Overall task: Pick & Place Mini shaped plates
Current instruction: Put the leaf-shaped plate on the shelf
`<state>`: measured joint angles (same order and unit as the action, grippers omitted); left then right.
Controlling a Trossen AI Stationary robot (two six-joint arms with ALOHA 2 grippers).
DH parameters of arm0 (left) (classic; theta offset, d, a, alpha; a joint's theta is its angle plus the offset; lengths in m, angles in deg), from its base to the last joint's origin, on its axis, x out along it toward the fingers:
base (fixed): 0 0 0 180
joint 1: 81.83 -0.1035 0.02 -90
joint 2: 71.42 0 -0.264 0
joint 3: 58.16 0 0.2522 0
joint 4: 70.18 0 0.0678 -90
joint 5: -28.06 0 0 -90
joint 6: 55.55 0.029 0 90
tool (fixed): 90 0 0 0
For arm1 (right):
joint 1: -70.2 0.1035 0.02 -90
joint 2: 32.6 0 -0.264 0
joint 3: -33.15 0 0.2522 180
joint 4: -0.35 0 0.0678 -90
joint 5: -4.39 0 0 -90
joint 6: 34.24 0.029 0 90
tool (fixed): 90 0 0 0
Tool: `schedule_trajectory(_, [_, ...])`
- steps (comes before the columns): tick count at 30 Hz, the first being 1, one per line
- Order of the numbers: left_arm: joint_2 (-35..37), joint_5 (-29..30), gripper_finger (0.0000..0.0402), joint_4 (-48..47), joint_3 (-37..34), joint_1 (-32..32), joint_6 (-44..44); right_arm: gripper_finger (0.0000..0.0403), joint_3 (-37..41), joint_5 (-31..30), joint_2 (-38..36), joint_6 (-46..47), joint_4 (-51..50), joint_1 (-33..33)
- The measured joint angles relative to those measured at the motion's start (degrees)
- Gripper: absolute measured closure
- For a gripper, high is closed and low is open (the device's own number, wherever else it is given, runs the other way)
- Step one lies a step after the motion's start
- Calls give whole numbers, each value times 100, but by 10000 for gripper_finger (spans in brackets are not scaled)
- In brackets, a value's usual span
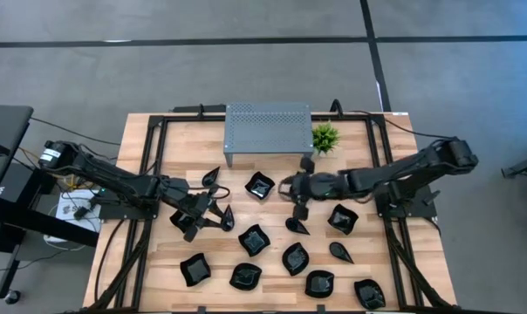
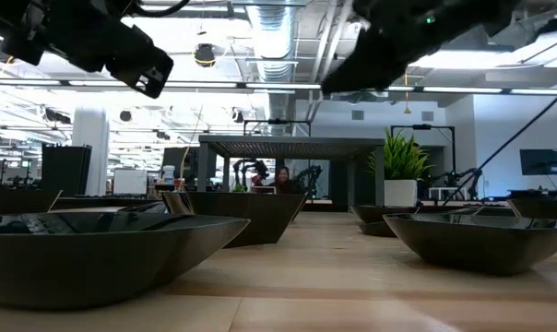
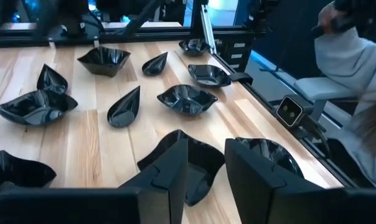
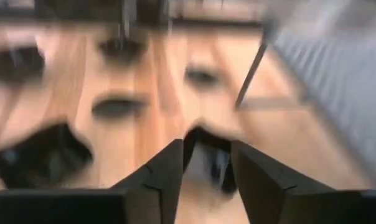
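Several glossy black mini shaped plates (image 1: 254,240) lie on their bases across the wooden table, wavy squares and teardrops mixed. My left gripper (image 1: 208,214) hovers open above the table's left middle; a wavy plate (image 3: 197,163) lies on the wood just past its fingertips, and a teardrop plate (image 1: 227,218) sits beside it. My right gripper (image 1: 292,196) hangs open over the table's middle, in front of the stand, between a square plate (image 1: 260,185) and a teardrop plate (image 1: 297,225). The right wrist view is blurred; a dark plate (image 4: 210,163) shows beyond the gap between its fingers.
A grey perforated metal stand (image 1: 268,131) stands at the table's far middle, with a small green plant (image 1: 325,137) to its right. Black frame rails (image 1: 150,166) run along both table sides. People sit in the room beyond the table (image 2: 280,177), and a grey sleeve (image 3: 356,68) shows at the side.
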<state>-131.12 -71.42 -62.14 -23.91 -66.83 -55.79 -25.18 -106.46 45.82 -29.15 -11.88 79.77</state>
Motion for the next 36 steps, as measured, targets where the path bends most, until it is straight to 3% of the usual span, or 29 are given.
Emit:
schedule_trajectory(4, [11, 14, 293, 6, 0, 0, 0, 238, -411, -21, 483, 1337, -1265, 65])
schedule_trajectory(8, [11, 157, 293, 9, 0, 0, 0, 230, -593, -187, 997, 1780, -1991, 127])
schedule_trajectory(13, [32, 492, 293, -8, 0, -1, 24, 231, -648, -333, 1397, 1846, -1994, 70])
schedule_trajectory(28, [53, 542, 293, 7, 0, 0, 40, 233, -644, 45, 1750, 3062, -2185, -268])
schedule_trajectory(36, [53, 542, 293, 9, 0, -2, 31, 233, -647, 149, 2009, 3094, -2182, -250])
